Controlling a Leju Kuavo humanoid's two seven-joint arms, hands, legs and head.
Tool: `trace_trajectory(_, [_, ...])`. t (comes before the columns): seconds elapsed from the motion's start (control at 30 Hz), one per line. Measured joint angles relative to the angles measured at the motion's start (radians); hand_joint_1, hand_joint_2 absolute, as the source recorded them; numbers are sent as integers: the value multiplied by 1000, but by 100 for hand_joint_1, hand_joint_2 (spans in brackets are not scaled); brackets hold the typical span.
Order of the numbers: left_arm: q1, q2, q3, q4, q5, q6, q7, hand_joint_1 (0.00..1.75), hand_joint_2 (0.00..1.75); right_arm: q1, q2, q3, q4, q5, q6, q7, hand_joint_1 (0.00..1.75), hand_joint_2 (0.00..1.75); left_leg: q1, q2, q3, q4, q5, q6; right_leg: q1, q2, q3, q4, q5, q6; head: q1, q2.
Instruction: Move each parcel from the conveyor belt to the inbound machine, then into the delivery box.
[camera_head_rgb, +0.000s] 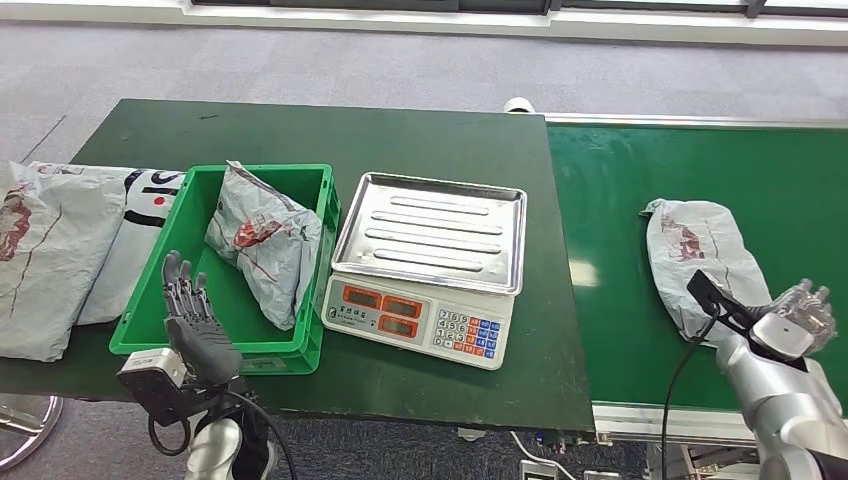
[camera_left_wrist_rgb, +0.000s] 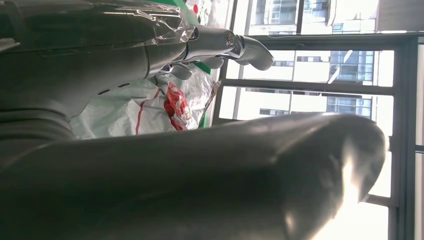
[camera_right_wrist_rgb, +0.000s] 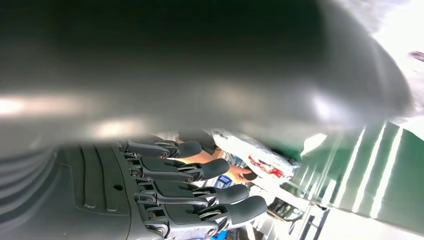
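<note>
At the head view's 9 o'clock edge, two flat grey bags (camera_head_rgb: 60, 250) lie overlapped on the dark green table (camera_head_rgb: 300, 135). Just right of them sits a green box (camera_head_rgb: 300, 200) with one crumpled grey parcel (camera_head_rgb: 265, 240) leaning inside, red print on its face. The left hand (camera_head_rgb: 195, 320) stands at the box's near rim, about 7 o'clock in the view, fingers straight and apart, holding nothing; its wrist view shows the boxed parcel's red print (camera_left_wrist_rgb: 175, 105) beyond the fingers. Beside the box, near centre, is the scale (camera_head_rgb: 425, 265), its steel tray bare, keypad facing the robot. Right of the table runs the green belt (camera_head_rgb: 700, 170). A second grey parcel (camera_head_rgb: 695, 255) lies on it at about 3 o'clock. The right hand (camera_head_rgb: 800, 315) hangs at that parcel's near right end, around 4 o'clock, fingers loosely bent and separate, gripping nothing; I cannot tell whether it touches the parcel.
</note>
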Motion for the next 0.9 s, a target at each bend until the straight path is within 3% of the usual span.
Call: trace_trajectory(0.9, [0,0,0,2,0,4,2,0,0,1,0,-4,0,14,12,11,0,175,0,0,0,0,0,0,0,0,0,0,0,0,0,0])
